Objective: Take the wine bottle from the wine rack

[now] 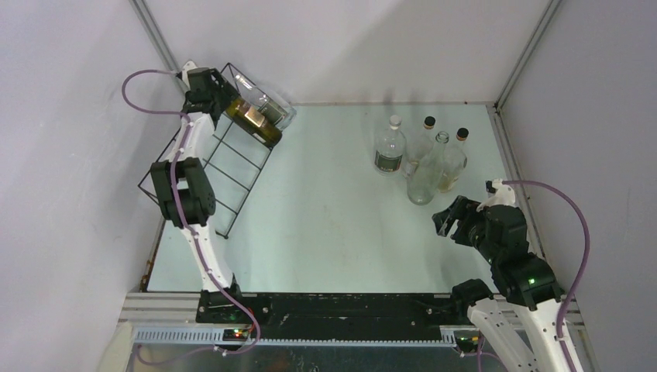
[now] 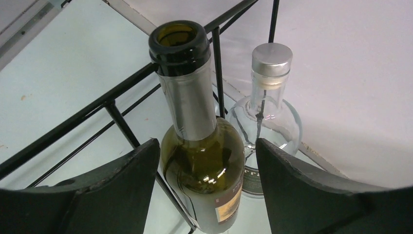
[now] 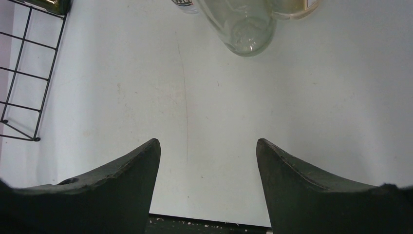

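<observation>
Green wine bottle (image 2: 202, 165) not yet off wine rack (image 2: 109, 103); left gripper (image 2: 207, 142) wide astride it, ungripped; right gripper (image 3: 208, 142) wide, empty.

The wine bottle (image 2: 202, 161) runs off the left wrist view's bottom edge. The right wrist view's top edge cuts 3 clear bottles (image 3: 241, 24) above their bases.

Print on the wine bottle (image 2: 202, 165) seems unreadable.
</observation>
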You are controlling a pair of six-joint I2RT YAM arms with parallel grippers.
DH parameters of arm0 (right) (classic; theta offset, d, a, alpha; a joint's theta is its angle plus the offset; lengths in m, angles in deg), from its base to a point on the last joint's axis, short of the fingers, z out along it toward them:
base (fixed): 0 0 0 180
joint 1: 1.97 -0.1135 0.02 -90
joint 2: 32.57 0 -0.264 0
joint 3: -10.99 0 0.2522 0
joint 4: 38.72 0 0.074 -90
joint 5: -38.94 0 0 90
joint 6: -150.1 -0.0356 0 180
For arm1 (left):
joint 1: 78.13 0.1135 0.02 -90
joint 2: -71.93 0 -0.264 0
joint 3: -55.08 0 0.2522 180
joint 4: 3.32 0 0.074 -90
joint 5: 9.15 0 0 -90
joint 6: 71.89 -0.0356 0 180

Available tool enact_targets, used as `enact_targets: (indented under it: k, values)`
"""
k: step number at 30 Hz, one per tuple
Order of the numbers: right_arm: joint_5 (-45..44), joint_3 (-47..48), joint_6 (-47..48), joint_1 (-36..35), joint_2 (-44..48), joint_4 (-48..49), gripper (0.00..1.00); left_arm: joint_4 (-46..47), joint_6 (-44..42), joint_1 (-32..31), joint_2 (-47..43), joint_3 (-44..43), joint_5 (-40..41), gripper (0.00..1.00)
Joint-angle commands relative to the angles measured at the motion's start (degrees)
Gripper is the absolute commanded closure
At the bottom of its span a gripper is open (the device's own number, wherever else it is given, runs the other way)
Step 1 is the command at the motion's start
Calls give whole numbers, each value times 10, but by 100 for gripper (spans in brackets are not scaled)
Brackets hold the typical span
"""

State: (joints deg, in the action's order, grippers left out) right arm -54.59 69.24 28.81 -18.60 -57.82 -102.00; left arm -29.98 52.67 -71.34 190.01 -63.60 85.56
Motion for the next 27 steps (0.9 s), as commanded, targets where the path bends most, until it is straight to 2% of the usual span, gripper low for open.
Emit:
enact_targets:
  k: [1, 9, 16, 27]
  values:
    - [-11, 0, 3, 1, -7, 21, 25, 24, -1, 2, 5, -33, -1, 21]
    - [-10, -3, 5, 1, -9, 23, 25, 25, -1, 2, 28, -61, 0, 29]
    - [-11, -3, 6, 1, -11, 23, 25, 18, -9, 2, 51, -84, 14, 32]
    - [-10, -3, 7, 1, -16, 22, 25, 4, -18, 2, 76, -120, 28, 45]
